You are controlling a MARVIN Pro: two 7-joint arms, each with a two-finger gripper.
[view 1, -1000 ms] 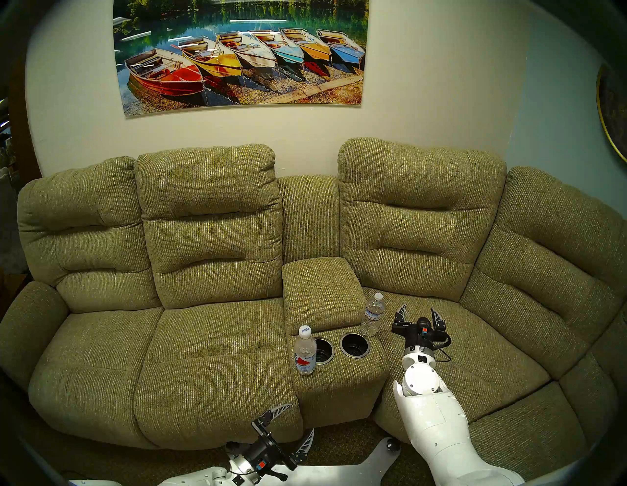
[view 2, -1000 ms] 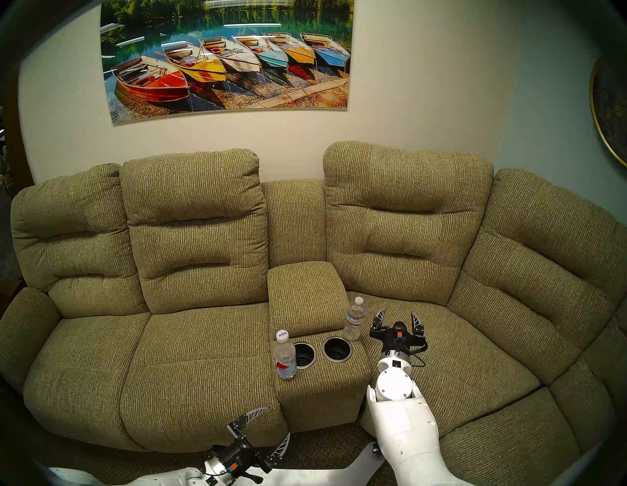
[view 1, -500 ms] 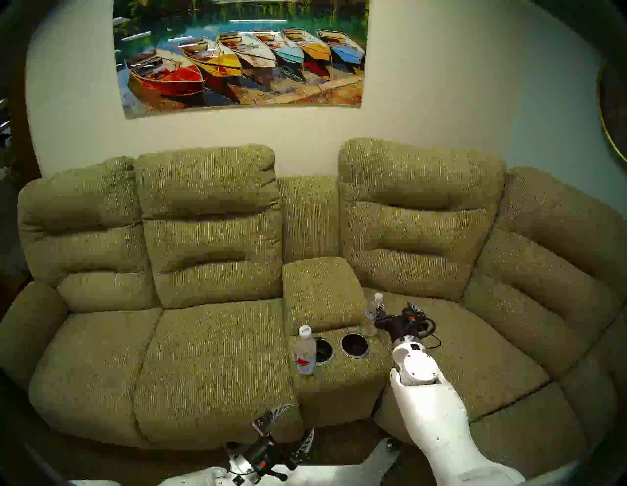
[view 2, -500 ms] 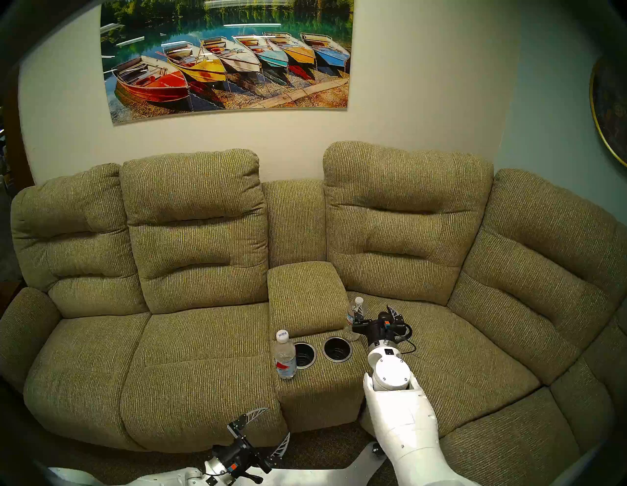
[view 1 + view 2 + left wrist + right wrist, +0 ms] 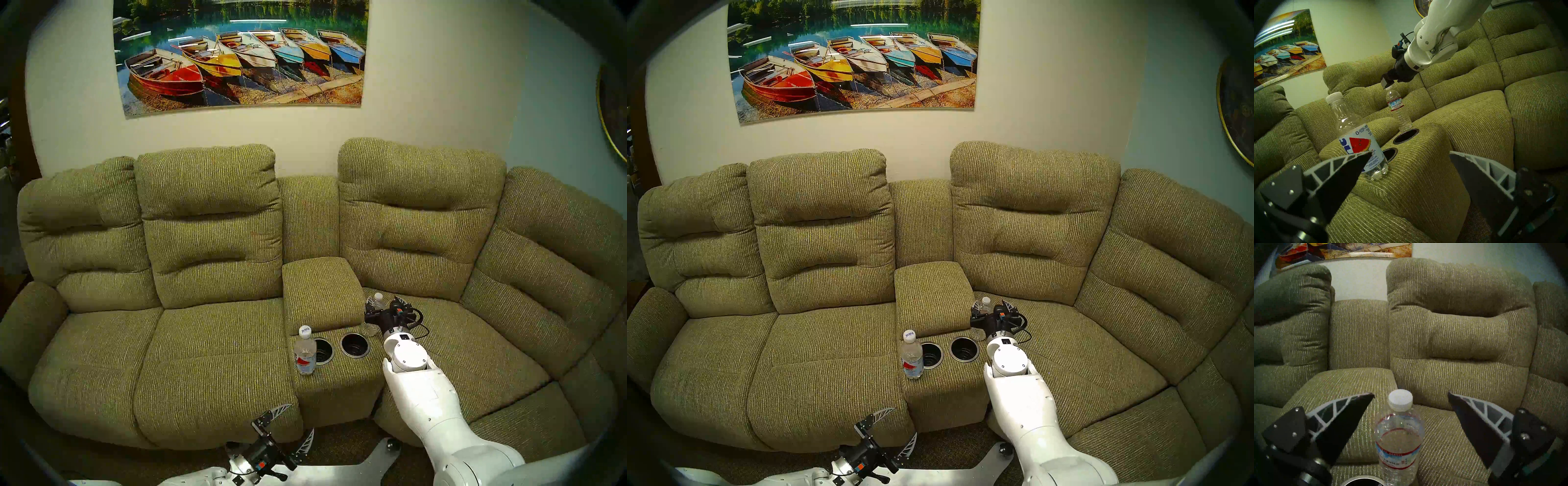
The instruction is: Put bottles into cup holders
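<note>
The sofa (image 5: 217, 342) is coarse, ribbed olive cloth, matt throughout. Both bottles (image 5: 1356, 134) (image 5: 1398, 443) are clear glossy plastic with white caps; the cup holders (image 5: 355, 345) have shiny metal rims.

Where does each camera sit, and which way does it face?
Head pair: high, looking down on the olive fabric sofa; both arms show.
Left wrist: low at the sofa front, facing the clear watermelon-label bottle; open left end effector and the right arm show.
Right wrist: level, facing the backrest; open right end effector flanks the ribbed clear pale-label bottle.
All views share that ribbed bottle.
</note>
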